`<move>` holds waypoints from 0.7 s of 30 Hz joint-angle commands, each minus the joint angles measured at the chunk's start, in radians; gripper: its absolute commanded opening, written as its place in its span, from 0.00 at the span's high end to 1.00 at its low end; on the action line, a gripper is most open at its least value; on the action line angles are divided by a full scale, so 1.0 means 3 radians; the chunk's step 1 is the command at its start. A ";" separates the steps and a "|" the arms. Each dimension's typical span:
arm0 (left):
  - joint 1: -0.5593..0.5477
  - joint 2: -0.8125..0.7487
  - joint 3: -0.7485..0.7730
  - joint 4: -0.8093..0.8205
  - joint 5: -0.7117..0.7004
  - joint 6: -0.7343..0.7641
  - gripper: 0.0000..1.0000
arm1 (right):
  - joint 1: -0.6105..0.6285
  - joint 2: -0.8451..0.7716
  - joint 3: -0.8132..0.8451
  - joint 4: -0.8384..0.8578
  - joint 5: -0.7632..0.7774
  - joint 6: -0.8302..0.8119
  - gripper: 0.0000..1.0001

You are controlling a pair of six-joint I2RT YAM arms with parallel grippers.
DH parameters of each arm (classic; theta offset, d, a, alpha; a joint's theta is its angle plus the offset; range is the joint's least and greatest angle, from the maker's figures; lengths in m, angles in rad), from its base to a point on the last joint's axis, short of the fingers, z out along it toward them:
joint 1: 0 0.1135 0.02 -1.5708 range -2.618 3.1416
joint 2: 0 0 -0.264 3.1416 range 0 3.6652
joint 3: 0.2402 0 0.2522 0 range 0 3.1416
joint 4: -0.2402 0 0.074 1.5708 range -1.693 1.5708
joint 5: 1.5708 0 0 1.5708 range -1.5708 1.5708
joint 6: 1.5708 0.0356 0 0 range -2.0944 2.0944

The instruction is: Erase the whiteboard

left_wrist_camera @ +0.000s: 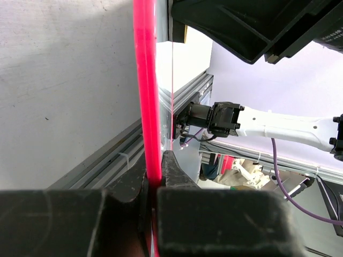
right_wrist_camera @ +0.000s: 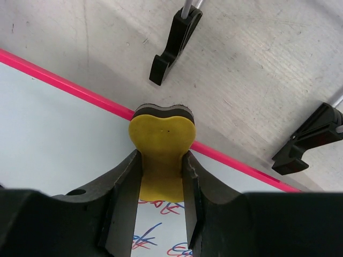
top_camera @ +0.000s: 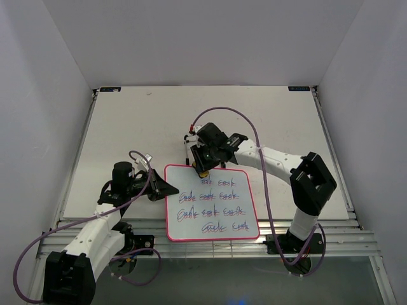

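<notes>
Top view: whiteboard (top_camera: 212,203) was seen held up off the tabletop (top_camera: 127,127), near centre, with four rows of blue-red scribbles on it. Left hand (top_camera: 166,189) was placed at its left edge, right hand (top_camera: 203,169) at its far edge.

Left wrist: left hand was found clamped on the board's pink-red frame.

Right wrist: right hand was found clamped on a yellow eraser (right_wrist_camera: 162,136), tip over the far frame. Scribbles were seen just near of it. Two black feet (right_wrist_camera: 171,45) were noted on the tabletop beyond.
</notes>
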 commanded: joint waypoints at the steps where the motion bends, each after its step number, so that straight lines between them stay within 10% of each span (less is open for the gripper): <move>1: -0.0027 -0.0163 0.0067 0.0297 0.0078 0.0192 1.00 | 0.0075 -0.0007 -0.0163 0.0014 -0.0115 -0.0024 0.68; 13: -0.0022 -0.0250 0.0052 0.0272 -0.0132 0.0084 1.00 | 0.0469 -0.0436 -0.0516 0.0530 -0.0612 0.0079 0.68; 21: -0.0022 -0.0245 0.0006 0.0215 -0.0265 0.0074 1.00 | -0.0042 -0.0676 -0.1180 0.0617 -0.0596 0.0053 0.68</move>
